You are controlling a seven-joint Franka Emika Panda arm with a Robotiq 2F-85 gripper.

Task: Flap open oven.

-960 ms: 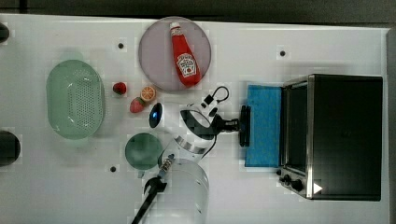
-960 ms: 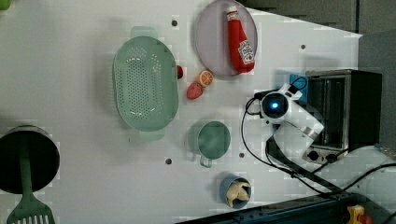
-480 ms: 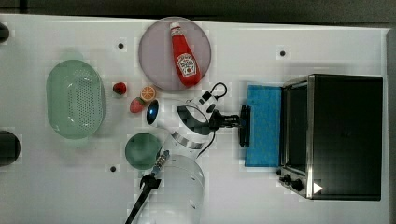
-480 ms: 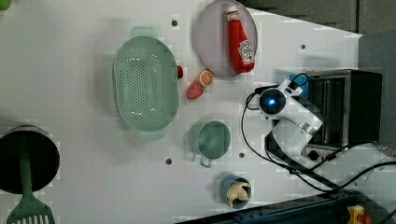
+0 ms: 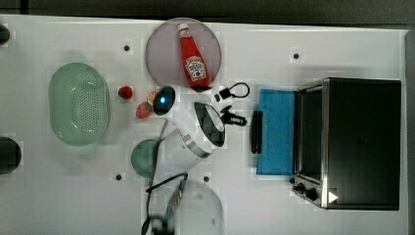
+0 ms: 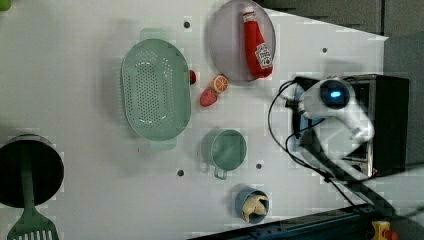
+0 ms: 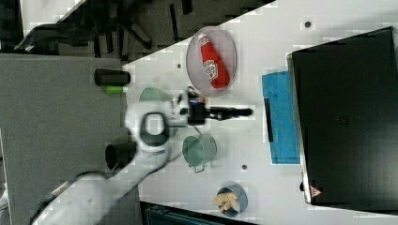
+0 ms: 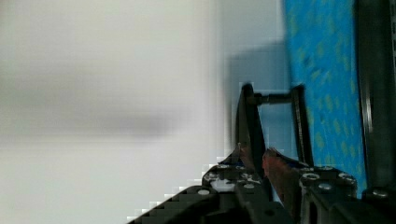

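Black and boxy, the oven sits at 3 o'clock on the white counter in the top view, its blue glass door folded flat toward 9 o'clock. The hand hovers just beside the door's bar handle, apart from it, fingers nearly together and gripping nothing. A ketchup bottle lies at 12 o'clock.

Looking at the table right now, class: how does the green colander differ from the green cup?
The colander is a large perforated oval; the cup is small, round and solid-walled. The colander has tabs at both ends; the cup has one side handle. In the left view, the colander lies further left, the cup nearer the oven. Both are pale green and look empty.
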